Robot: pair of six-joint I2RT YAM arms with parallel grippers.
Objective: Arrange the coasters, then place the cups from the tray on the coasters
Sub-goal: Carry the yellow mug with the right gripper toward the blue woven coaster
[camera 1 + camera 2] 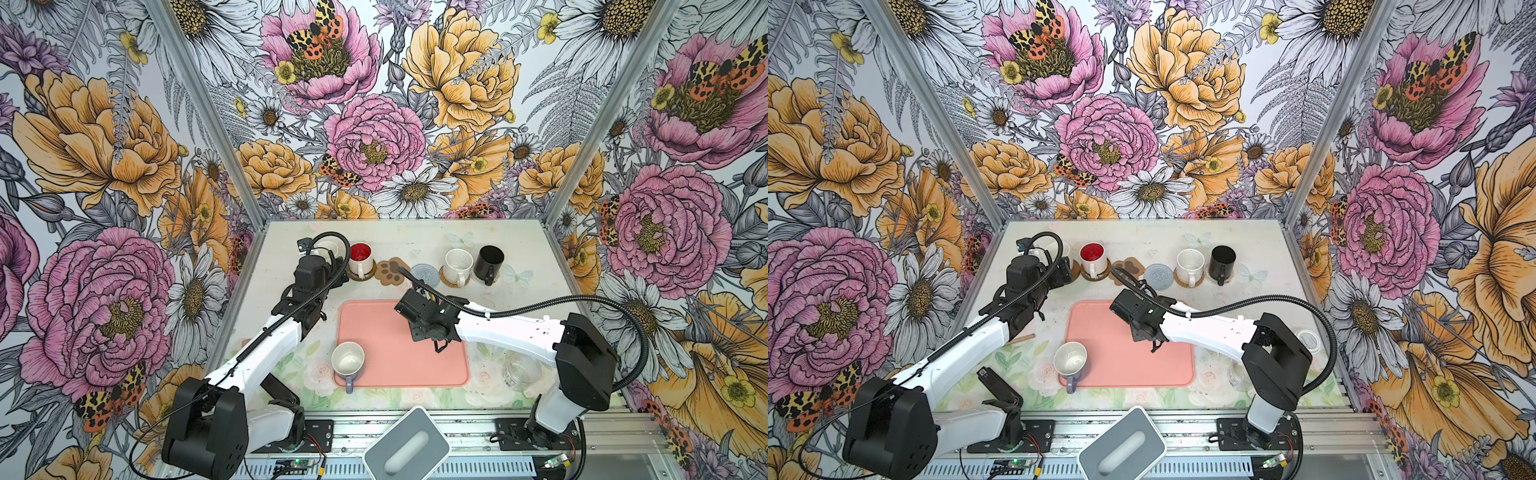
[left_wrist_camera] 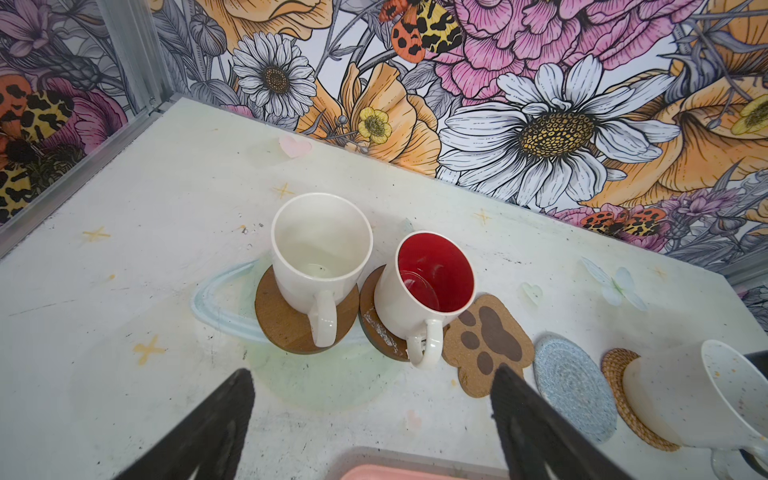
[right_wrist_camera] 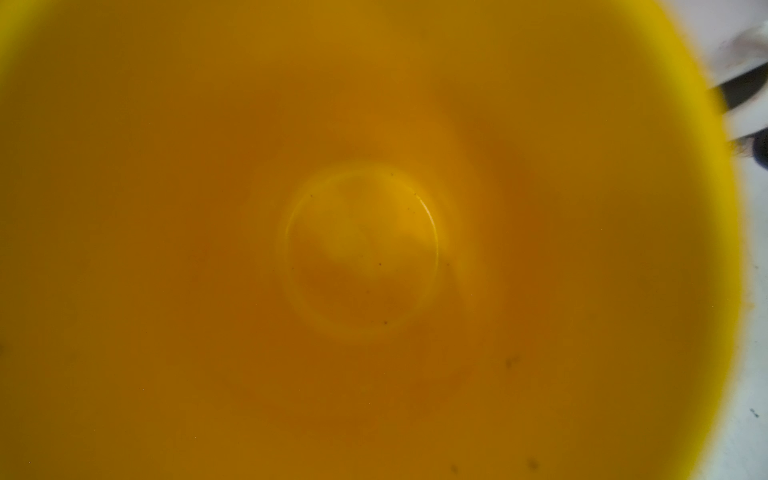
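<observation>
Along the far side of the worktop [image 1: 415, 232], the coasters lie in a row. From the left:
- a brown disc [image 2: 286, 328] under the plain white cup [image 2: 322, 257];
- a second brown disc [image 2: 372, 328] under the red-lined cup [image 2: 432, 274];
- the paw-print coaster [image 2: 490, 340] and the grey-blue coaster [image 2: 573, 386], both bare;
- the tan woven coaster [image 2: 615, 370] under the speckled cup [image 1: 457, 262];
- the black cup [image 1: 489, 259], whose footing is unclear.

These four cups stand upright, handles toward the near edge.

Nearer, the tray [image 1: 399, 357] carries the lavender cup [image 1: 348, 360], upright at its near left corner.

The left jaws, seen in the left wrist view, stand wide apart above the worktop, just short of the two brown discs, and hold nothing.

The right arm [image 1: 511, 332] reaches over the far part of the tray in both top views. The inside of the yellow cup [image 3: 361, 257] fills the right wrist view; from above the cup is hidden under the arm. The right jaws do not show, so it cannot be told whether they are apart, together or clamped on that cup.
</observation>
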